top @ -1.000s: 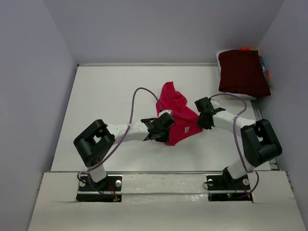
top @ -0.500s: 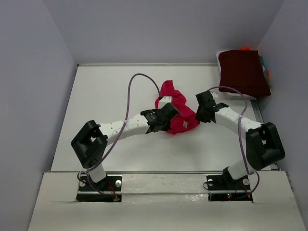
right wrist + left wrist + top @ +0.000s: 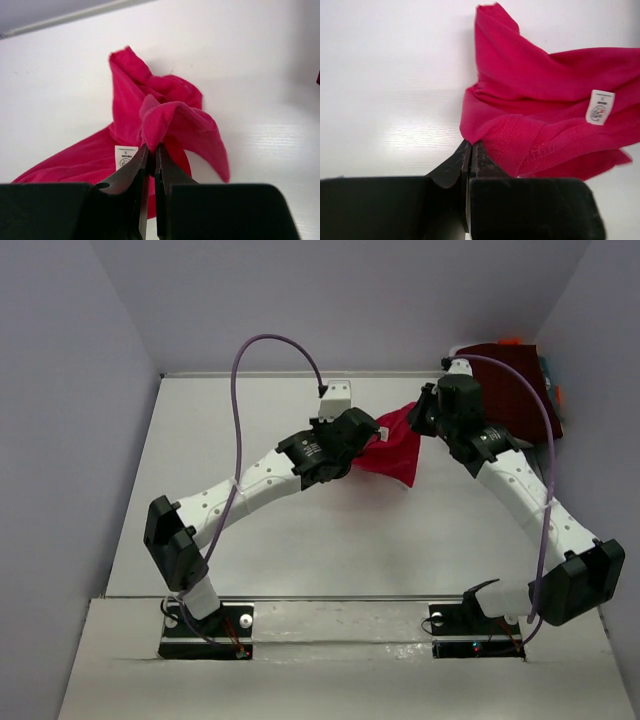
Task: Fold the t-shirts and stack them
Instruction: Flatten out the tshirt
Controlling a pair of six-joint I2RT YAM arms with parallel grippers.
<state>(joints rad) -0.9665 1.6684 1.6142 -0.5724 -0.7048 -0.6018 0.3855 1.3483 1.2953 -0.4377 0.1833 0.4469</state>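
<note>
The crimson-pink t-shirt (image 3: 397,447) hangs above the table between both grippers, bunched and drooping in the middle. My left gripper (image 3: 368,436) is shut on its left edge; in the left wrist view the cloth (image 3: 540,115) spreads from the shut jaws, a white label showing. My right gripper (image 3: 422,418) is shut on a fold at the shirt's right side; the right wrist view shows that fold (image 3: 165,117) pinched between the fingers. The dark maroon folded t-shirt (image 3: 512,385) lies at the far right corner, partly hidden behind the right arm.
The white table (image 3: 249,531) has grey walls on three sides. A purple cable (image 3: 262,343) loops high above the left arm. Under the maroon garment sit white cloth and bits of orange and teal (image 3: 553,392).
Both grippers have risen and moved toward the far side of the table, lifting the pink t-shirt off the surface. The arms are stretched out farther than before.
</note>
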